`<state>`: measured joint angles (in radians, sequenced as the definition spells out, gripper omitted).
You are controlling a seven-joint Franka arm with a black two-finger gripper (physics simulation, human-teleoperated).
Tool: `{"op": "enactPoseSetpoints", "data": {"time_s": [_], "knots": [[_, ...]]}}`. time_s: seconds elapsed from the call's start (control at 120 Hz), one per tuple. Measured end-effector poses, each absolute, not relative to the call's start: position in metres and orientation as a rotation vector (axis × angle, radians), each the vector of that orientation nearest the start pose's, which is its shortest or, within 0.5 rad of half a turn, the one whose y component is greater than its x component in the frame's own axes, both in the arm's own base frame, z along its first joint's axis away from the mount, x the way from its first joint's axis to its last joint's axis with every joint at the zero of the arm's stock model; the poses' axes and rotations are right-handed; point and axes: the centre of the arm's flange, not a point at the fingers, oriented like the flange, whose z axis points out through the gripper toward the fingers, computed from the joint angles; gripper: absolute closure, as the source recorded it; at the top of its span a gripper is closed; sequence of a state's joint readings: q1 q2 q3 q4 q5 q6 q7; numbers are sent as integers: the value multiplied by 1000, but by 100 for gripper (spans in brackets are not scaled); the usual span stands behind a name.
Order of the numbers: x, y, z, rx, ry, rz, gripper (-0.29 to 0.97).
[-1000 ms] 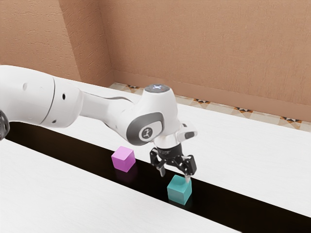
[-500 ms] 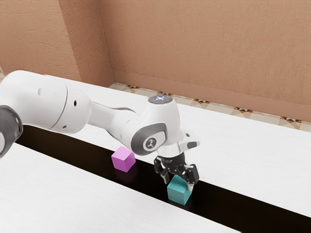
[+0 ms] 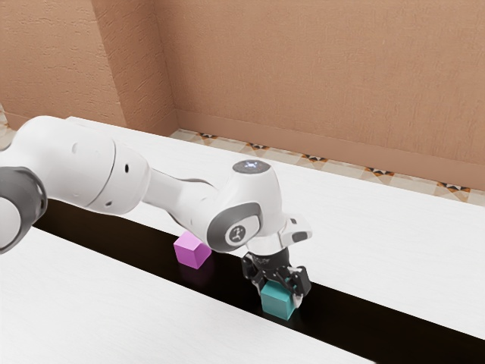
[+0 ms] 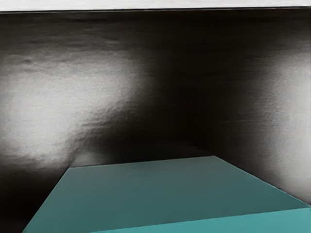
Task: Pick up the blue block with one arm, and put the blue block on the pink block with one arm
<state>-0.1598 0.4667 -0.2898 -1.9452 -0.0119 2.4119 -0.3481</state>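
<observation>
The blue block [image 3: 277, 305], teal in shade, sits on the black strip [image 3: 364, 322] of the table. My gripper [image 3: 276, 287] is down over its top and stands open, with one finger on each side of the block and no clear grip. In the wrist view the block's top face [image 4: 160, 194] lies just under my hand on the black strip [image 4: 146, 87]. The pink block [image 3: 189, 252] rests on the same strip toward the exterior view's left, partly behind my arm.
White table surfaces [image 3: 114, 318] flank the black strip in front and behind [image 3: 394, 227]. A brown wall [image 3: 318, 76] with a patterned floor border runs along the back.
My hand has come down from just above the blue block until its fingers straddle the block's top. Both blocks stayed where they were.
</observation>
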Motion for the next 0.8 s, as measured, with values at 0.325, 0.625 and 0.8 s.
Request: {"op": "enactPoseSetpoints", "data": {"time_s": [0.325, 0.625, 0.8], "knots": [[565, -264, 253, -3271, 119, 42, 20], [570, -260, 291, -3251, 146, -74, 29], [583, -182, 396, -3201, -50, -268, 31]]}}
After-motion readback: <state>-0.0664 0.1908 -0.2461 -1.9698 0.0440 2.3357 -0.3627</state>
